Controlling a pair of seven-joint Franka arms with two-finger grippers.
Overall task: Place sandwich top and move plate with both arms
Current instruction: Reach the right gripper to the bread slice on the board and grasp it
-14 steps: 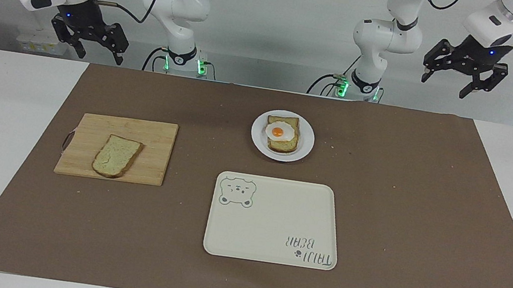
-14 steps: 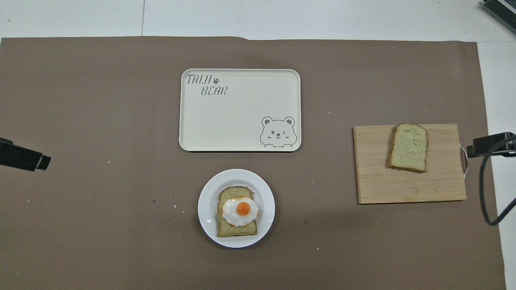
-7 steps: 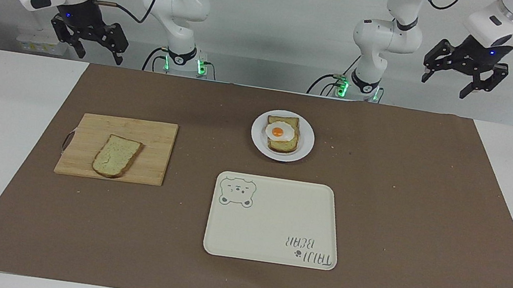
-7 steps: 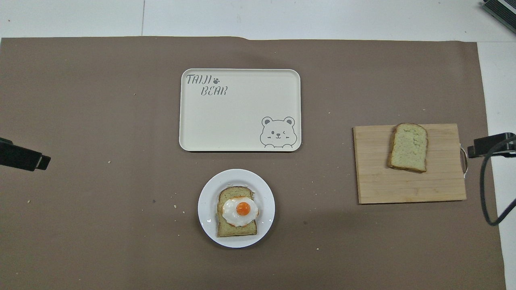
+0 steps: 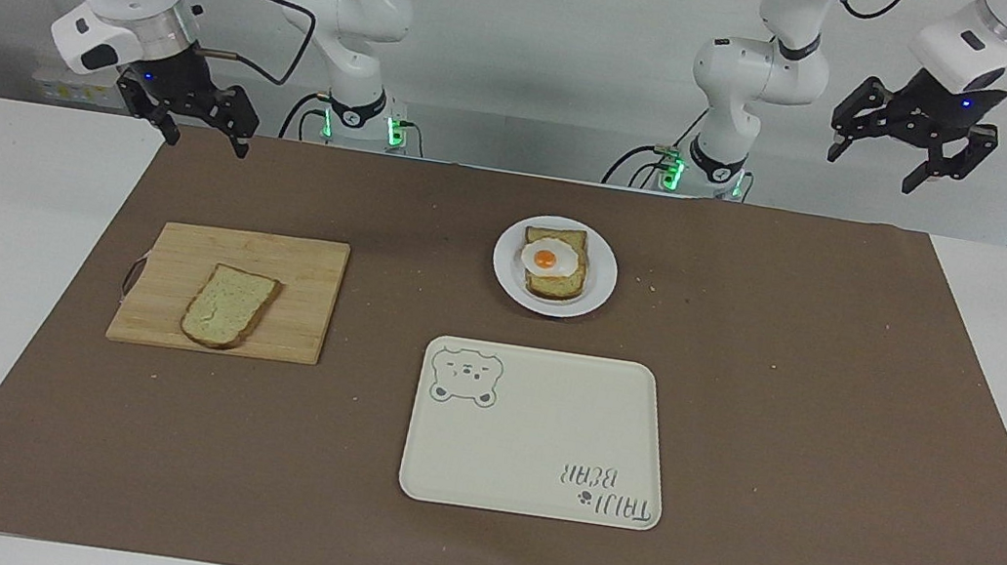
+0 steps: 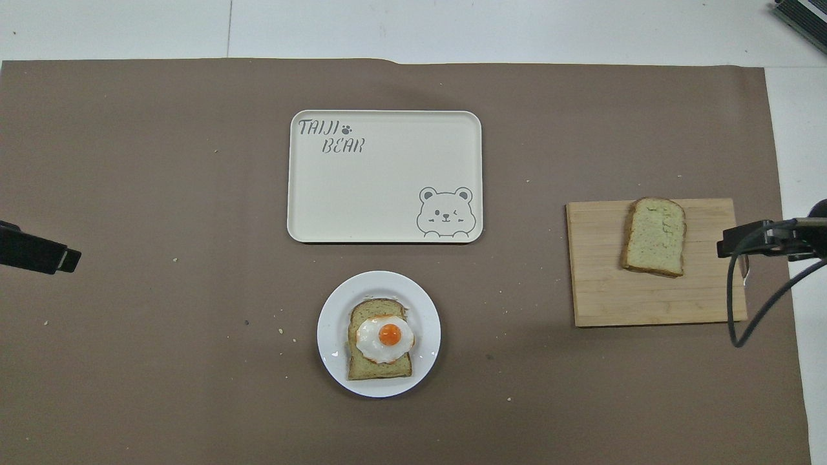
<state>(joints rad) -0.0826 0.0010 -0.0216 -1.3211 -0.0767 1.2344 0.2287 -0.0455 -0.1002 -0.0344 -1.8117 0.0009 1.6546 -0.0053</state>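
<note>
The sandwich top [image 5: 229, 306] [image 6: 654, 236], a pale speckled slice with a brown crust, lies flat on a wooden cutting board [image 5: 296, 283] [image 6: 646, 297] toward the right arm's end of the table. The white plate [image 5: 600, 281] [image 6: 426, 310] sits mid-table, nearer to the robots than the tray, and carries a bread slice topped with a fried egg [image 5: 552, 265] [image 6: 381, 339]. My right gripper [image 5: 208, 141] [image 6: 730, 242] hangs open and empty in the air by the board's handle end. High over the left arm's end of the table, my left gripper [image 5: 903, 171] [image 6: 61, 258] waits open and empty.
A cream rectangular tray with a bear drawing [image 5: 530, 444] [image 6: 381, 194] lies farther from the robots than the plate. A brown mat [image 5: 791, 412] covers the table, with small crumbs around the plate. A black cable [image 6: 733, 303] dangles from the right arm beside the board.
The right arm has come down and swung in toward the cutting board, its gripper still open. The left arm, the bread, the plate and the tray have not moved.
</note>
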